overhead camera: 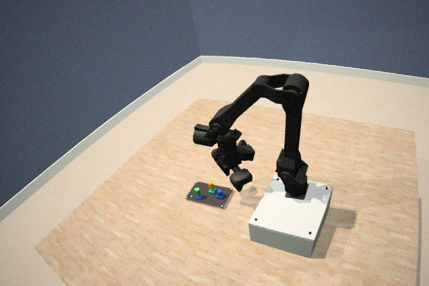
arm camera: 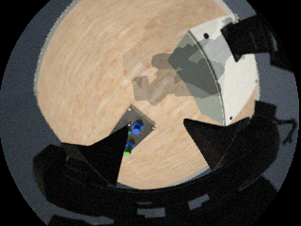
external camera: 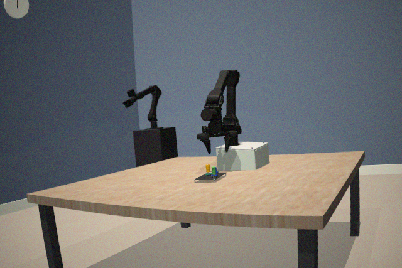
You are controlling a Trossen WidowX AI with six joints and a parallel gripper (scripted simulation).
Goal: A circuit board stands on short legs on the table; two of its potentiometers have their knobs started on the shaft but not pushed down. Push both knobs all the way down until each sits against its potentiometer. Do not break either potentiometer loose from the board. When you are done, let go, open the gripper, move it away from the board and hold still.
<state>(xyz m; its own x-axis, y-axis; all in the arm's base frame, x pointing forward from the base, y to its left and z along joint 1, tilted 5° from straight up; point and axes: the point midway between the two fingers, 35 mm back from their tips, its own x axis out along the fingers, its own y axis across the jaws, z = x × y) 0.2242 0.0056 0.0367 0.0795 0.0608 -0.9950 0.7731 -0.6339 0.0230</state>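
Note:
The dark circuit board [overhead camera: 211, 201] [external camera: 201, 177] [arm camera: 132, 114] stands on short legs on the table. A green knob [overhead camera: 198, 192] [external camera: 213, 170] [arm camera: 127, 153] stands over a blue potentiometer. An orange knob [overhead camera: 210, 185] [external camera: 207, 167] stands over a teal one; the left finger hides it in the wrist view. A low blue knob [overhead camera: 219, 192] [arm camera: 136, 129] is on another blue one. Any small gap under the knobs is too small to judge. My gripper [overhead camera: 233, 181] [external camera: 218, 152] [arm camera: 156, 125] is wide open and empty, above the table on the base side of the board.
The pale base box [overhead camera: 285, 206] [external camera: 238, 159] [arm camera: 240, 82] carries my arm, a short way from the board. In the exterior view another black arm [external camera: 155, 106] stands on a dark pedestal [external camera: 154, 148] behind the table.

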